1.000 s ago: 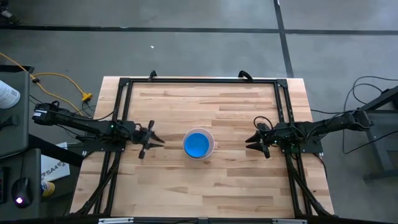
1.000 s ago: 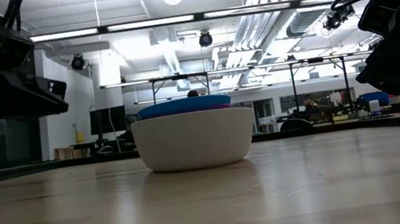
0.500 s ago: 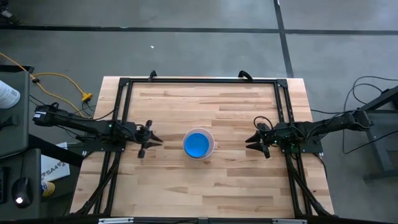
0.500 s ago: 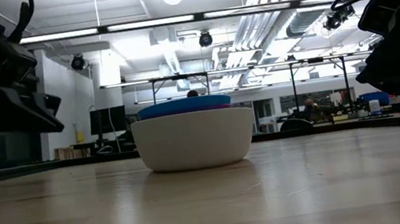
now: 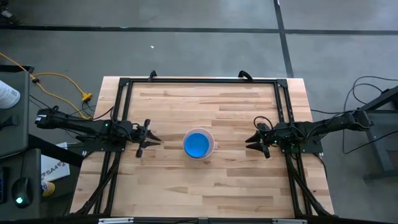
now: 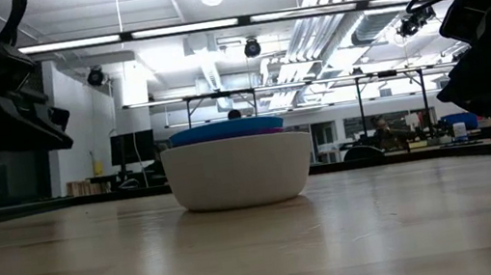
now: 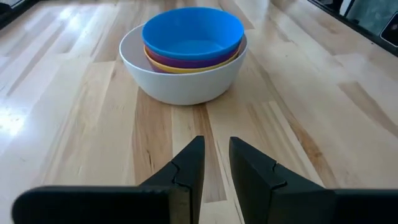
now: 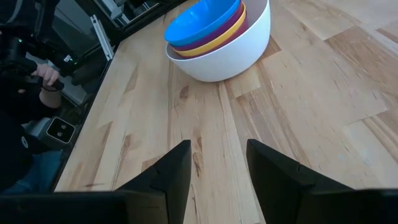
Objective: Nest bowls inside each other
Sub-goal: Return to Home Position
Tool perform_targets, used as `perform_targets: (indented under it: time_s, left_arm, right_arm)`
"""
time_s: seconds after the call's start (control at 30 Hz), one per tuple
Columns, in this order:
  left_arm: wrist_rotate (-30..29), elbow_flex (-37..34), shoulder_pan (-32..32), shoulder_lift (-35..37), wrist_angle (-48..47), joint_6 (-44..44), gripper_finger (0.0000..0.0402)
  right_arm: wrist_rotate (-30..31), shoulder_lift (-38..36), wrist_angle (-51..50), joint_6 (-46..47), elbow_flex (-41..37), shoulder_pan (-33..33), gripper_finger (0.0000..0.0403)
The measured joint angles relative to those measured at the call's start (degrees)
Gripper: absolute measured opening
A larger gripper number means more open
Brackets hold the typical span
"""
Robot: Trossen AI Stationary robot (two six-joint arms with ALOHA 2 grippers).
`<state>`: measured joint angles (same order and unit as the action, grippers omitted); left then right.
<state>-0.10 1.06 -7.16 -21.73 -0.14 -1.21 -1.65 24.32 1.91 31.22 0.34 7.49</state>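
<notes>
The bowls stand nested in one stack on the middle of the wooden table. The white bowl is outermost and rests by its base on the wood. Inside it sit a yellow bowl, a purple one and, on top, the blue bowl. My left gripper hovers to the stack's left, open and holding nothing, with its fingers pointing at the bowls. My right gripper hovers to the stack's right, also open and holding nothing. The stack shows in the right wrist view too.
A black metal frame runs along the table's far edge and down both sides. Bare wood lies all round the stack. In the right wrist view a person's hand shows beyond the table's left side.
My left gripper has moved only a little and tipped slightly. The stack and my right gripper have kept still.
</notes>
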Motion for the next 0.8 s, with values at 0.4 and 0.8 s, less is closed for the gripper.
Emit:
perform_targets:
  time_s: [0.4, 0.8]
  left_arm:
    - [0.1, 0.0, 0.0, 7.0, -0.1, -0.3, 0.0074]
    - [0.1, 0.0, 0.0, 9.4, -0.2, 0.4, 0.0074]
  right_arm:
    - [0.0, 0.0, 0.0, 0.0, 0.0, 0.0, 0.0148]
    - [0.0, 0.0, 0.0, 0.0, 0.0, 0.0, 0.0148]
